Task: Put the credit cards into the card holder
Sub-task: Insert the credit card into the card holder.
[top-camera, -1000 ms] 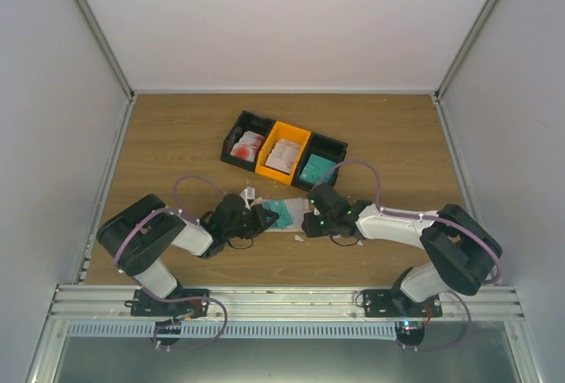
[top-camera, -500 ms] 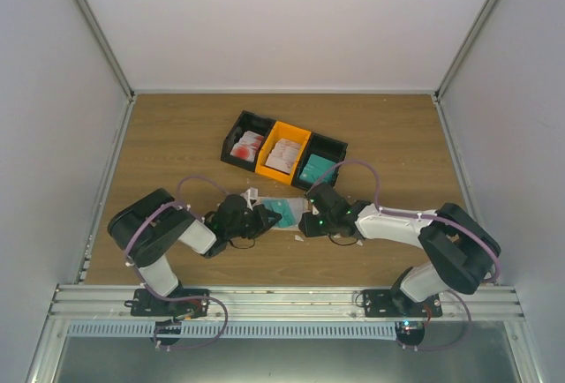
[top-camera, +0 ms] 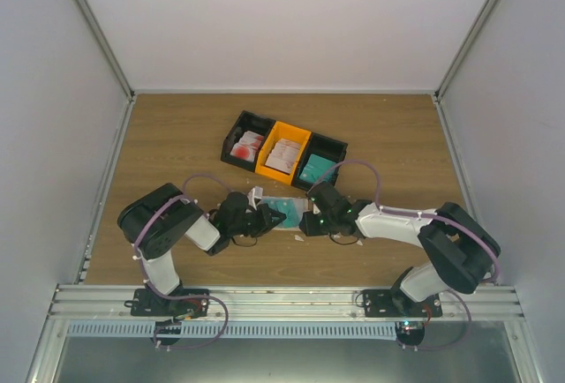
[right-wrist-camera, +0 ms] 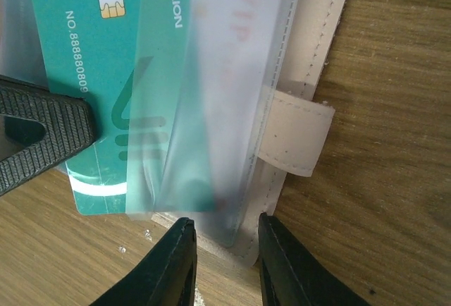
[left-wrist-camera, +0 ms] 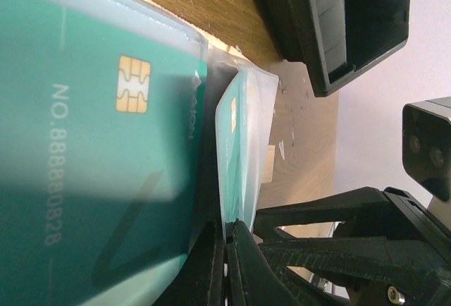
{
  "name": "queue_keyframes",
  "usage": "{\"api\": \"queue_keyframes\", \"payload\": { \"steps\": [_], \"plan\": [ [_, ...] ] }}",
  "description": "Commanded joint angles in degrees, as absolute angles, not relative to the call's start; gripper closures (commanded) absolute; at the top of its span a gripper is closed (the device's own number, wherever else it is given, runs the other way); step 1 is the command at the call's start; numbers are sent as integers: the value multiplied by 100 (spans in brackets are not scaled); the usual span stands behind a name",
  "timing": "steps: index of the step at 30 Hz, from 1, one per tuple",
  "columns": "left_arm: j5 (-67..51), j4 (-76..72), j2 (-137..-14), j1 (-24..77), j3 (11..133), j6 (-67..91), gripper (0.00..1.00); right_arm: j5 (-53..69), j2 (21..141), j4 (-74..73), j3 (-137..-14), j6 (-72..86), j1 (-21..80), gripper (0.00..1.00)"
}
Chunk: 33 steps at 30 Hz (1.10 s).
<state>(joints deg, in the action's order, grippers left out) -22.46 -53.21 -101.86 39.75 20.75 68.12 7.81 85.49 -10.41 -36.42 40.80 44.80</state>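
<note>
Since the coming move most likely has to seat a card deeper, we log the card-to-jaw geometry first. The card holder (right-wrist-camera: 310, 59) lies opened flat on the table (right-wrist-camera: 380, 179), between the two grippers and in front of the bins (top-camera: 303, 140), where more credit cards (top-camera: 281, 155) sit.

Two teal cards lie side by side on the holder's inner face, the right one with its chip end away from the right gripper (right-wrist-camera: 225, 239). Its long axis runs roughly along that gripper's reach. In the right wrist view it sits ahead of the fingers and off to the left. A clear sleeve (right-wrist-camera: 211, 94) overlaps one long side of the card; the side with chip and number is bare. We judge it only part inserted.

Right gripper: jaws partly spread, the holder's near edge just at the gap between the tips, and nothing visibly clamped. We cannot tell whether the tips touch the holder. The snap tab (right-wrist-camera: 294, 133) juts out ahead and to the right.

Left gripper (left-wrist-camera: 227, 239): fingers pressed together on the bare long side of the part-inserted card, beside the other teal card.

Judgement: both grippers are near. The right one faces the card's short end, so a push along the long axis falls to it.
</note>
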Motion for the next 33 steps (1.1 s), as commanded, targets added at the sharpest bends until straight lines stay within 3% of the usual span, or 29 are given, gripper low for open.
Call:
{"api": "queue_keyframes", "payload": {
  "steps": [1, 10, 20, 26, 33],
  "plan": [
    [-2726, -5447, -10333, 3938, 2074, 6627, 99, 578, 8850, -1307, -3567, 4047, 4400, 74],
    [-3089, -5561, -10291, 3713, 2053, 6545, 100, 383, 8974, -1460, -3624, 3991, 4360, 86],
    [-3301, -5656, -10274, 3489, 1905, 6512, 100, 269, 9039, -1522, -3700, 3939, 4342, 91],
    [-3431, -5613, -10281, 3355, 1846, 6389, 100, 312, 9064, -1458, -3713, 3812, 4337, 91],
    [-3678, -5647, -10512, 3333, 1963, 6263, 100, 394, 9098, -1494, -3839, 3455, 4333, 82]
  ]
}}
